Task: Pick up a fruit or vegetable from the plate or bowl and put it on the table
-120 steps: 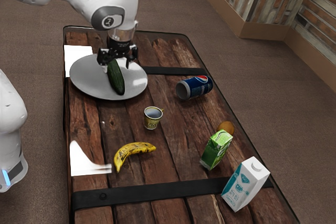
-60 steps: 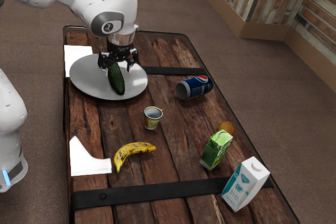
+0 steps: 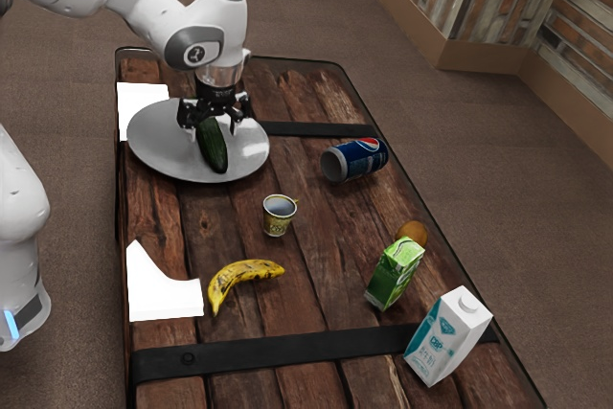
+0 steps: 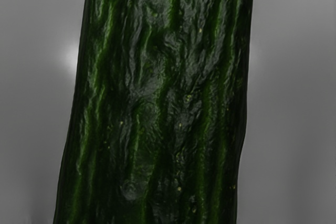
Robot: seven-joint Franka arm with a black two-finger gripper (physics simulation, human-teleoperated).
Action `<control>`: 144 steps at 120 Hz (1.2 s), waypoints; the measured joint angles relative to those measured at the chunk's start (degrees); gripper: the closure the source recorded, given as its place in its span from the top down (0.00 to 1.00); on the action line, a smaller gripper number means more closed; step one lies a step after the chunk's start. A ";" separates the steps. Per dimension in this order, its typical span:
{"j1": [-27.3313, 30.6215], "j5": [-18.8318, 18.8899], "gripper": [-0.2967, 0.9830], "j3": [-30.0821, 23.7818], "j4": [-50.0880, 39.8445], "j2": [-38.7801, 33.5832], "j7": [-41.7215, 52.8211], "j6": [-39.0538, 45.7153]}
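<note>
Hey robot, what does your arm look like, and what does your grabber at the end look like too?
My arm is smooth, shiny white, with chunky, rounded joints. Near its end is a big grey rounded panel with a small, round dark-and-white badge. My black two-finger gripper looks dark and knobbly, with two slim fingers pointing down.
</note>
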 joint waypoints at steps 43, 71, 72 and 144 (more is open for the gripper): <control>0.00 -0.05 0.44 2.65 0.01 0.42 1.43 -0.02; -0.01 -0.21 0.35 2.74 1.01 -0.23 2.25 -1.77; -0.01 -0.21 0.35 2.73 1.19 -0.30 2.27 -1.92; 1.21 -5.61 0.34 5.79 40.47 21.55 4.96 -19.91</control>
